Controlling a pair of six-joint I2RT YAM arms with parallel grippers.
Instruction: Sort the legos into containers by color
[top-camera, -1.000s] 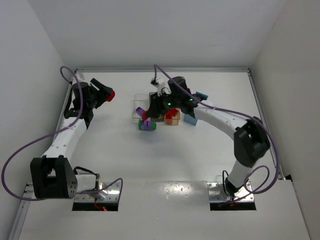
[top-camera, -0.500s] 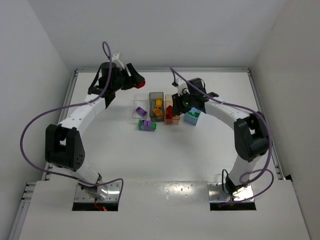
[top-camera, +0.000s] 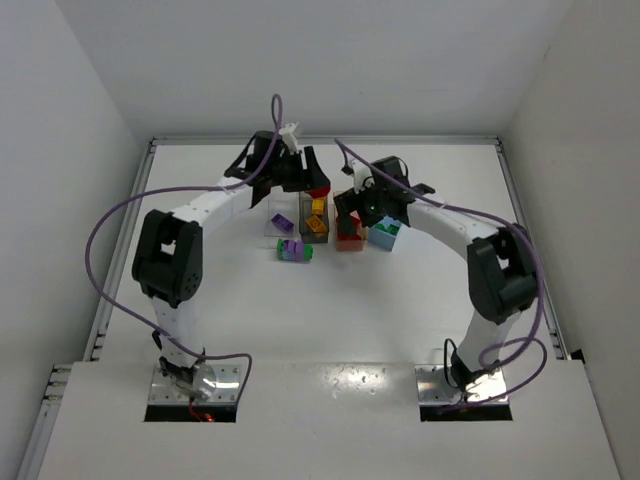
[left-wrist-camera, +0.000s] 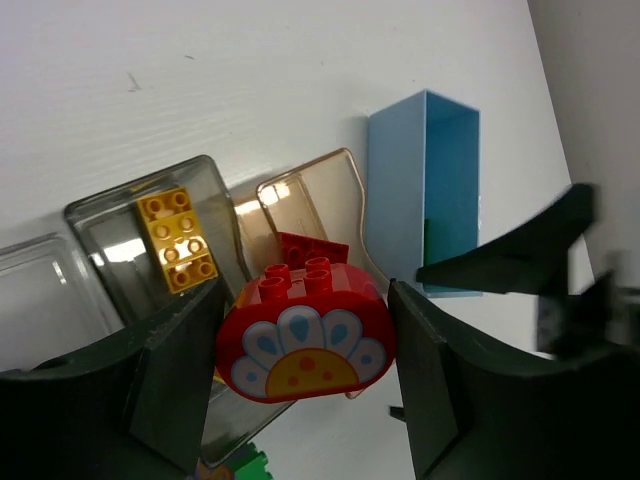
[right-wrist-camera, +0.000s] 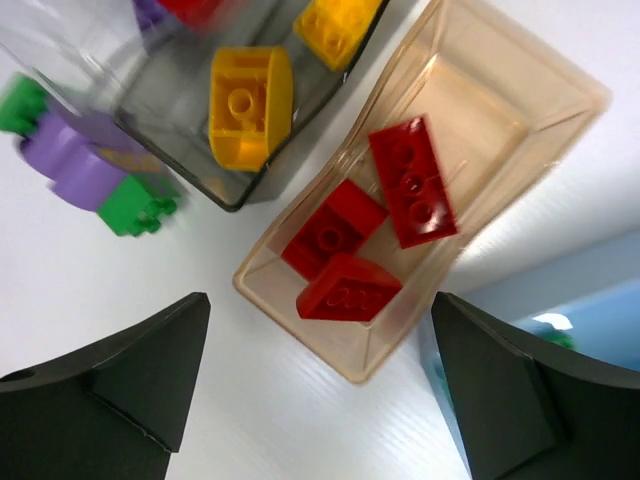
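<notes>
Pinching red brick in L tool, arm stretched far; R tool spread over tan bin

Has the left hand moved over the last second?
Yes. The left hand, holding the red domed plastic brick, swung right from the table's left side to the smoky grey plastic bin.

Lighting is bright, even and diffuse across the white table; shadows are faint and soft-edged. There is a glare patch on the near ledge. In the right wrist view the purple and green legos are smeared and the light blue bin is out of focus. The left wrist view is sharp, with reflections on the smoky grey bin.
</notes>
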